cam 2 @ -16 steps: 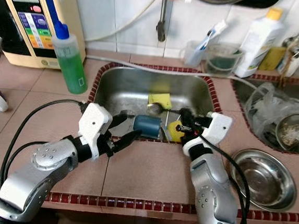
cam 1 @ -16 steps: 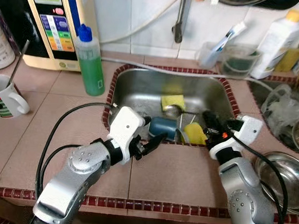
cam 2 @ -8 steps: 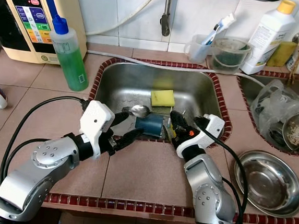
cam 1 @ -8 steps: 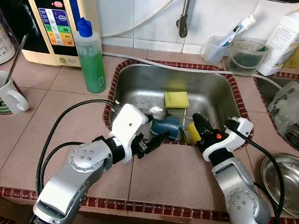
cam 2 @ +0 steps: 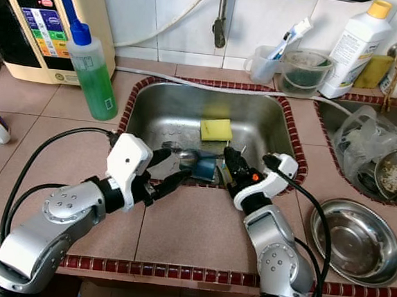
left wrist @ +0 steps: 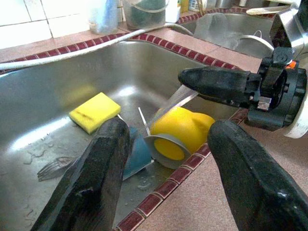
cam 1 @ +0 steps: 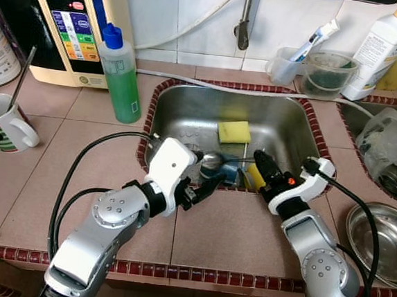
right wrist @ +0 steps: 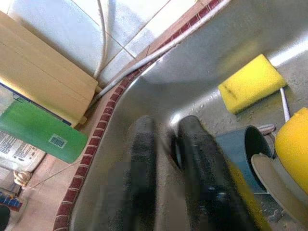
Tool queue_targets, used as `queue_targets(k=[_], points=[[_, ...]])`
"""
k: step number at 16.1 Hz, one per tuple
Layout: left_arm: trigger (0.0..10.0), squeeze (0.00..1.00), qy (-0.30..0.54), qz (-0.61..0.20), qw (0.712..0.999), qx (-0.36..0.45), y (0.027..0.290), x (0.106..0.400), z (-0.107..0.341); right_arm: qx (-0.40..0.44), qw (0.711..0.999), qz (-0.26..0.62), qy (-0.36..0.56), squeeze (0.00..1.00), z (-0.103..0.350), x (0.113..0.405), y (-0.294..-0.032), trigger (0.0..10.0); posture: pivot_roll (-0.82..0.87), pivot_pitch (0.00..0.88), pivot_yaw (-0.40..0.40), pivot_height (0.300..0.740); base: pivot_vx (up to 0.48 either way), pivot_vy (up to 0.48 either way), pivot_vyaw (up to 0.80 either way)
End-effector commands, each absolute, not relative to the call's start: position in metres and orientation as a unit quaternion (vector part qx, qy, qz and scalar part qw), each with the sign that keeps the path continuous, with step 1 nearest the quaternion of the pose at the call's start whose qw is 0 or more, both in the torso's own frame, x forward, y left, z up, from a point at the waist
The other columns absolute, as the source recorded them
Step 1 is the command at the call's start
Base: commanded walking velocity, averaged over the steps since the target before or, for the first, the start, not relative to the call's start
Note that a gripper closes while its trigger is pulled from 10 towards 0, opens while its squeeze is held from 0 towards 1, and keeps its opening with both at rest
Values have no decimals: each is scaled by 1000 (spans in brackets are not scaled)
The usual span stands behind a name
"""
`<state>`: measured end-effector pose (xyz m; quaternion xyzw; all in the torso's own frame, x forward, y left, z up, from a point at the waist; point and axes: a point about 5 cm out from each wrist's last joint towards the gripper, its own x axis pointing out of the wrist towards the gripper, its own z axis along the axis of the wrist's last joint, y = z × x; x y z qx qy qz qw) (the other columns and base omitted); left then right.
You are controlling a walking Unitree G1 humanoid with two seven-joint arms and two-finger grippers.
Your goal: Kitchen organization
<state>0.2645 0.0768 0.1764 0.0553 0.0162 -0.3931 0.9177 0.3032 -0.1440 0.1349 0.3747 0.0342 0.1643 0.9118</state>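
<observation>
The long metal spoon [cam 1: 220, 160] is lying over the blue cup [cam 1: 225, 172] in the steel sink [cam 1: 188, 109]; my right gripper [cam 1: 261, 164] is clamping its handle, my left gripper [cam 1: 206, 185] is hanging spread apart beside.

A pink-tiled counter [cam 1: 80, 145] with dark red edging carries a green soap bottle [cam 1: 121, 79] and a mug [cam 1: 2, 128] at far left, a steel bowl [cam 1: 381, 244] at near right, and a clear container [cam 1: 327, 73] behind the sink [cam 1: 188, 109].

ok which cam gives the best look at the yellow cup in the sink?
Left wrist view: the yellow cup lies on its side, fully visible. Right wrist view catches one edge; both eye views have the right gripper covering most of it.
</observation>
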Motion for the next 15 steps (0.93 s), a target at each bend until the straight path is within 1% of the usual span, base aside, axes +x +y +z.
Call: queue_targets(k=[1, 6, 10, 11, 12, 13, 14, 15], points=[[10000, 0, 1, -395, 916, 63, 75, 263, 182, 380, 910, 160, 41, 1000, 133, 304, -145, 10000, -75, 123, 3, 740, 0, 0, 0], [10000, 0, -7, -393, 917, 69, 75, 265, 183, 378, 911, 161, 35, 1000, 134, 308, -144, 10000, -70, 98, 3, 740, 0, 0, 0], [10000, 0, -28, -381, 921, 77, 76, 272, 187, 344, 925, 160, 10, 1000, 144, 314, -146, 10000, -74, 74, 3, 740, 0, 0, 0], [10000, 0, -31, -375, 923, 77, 77, 274, 187, 324, 932, 160, 2, 1000, 147, 315, -147, 10000, -75, 69, 3, 740, 0, 0, 0], [10000, 0, -31, -362, 929, 68, 79, 278, 186, 285, 944, 163, -7, 1000, 149, 316, -146, 10000, -81, 57, 2, 740, 0, 0, 0], [10000, 0, -30, -339, 939, 51, 83, 284, 186, 241, 956, 164, -20, 1000, 152, 317, -144, 10000, -83, 47, 0, 740, 0, 0, 0], [10000, 0, -41, -307, 949, 62, 89, 293, 185, 155, 972, 168, -45, 1000, 159, 317, -138, 10000, -87, 23, -7, 740, 0, 0, 0], [10000, 0, -43, -301, 950, 69, 90, 296, 184, 132, 975, 169, -58, 1000, 161, 317, -137, 10000, -90, 12, -9, 740, 0, 0, 0]])
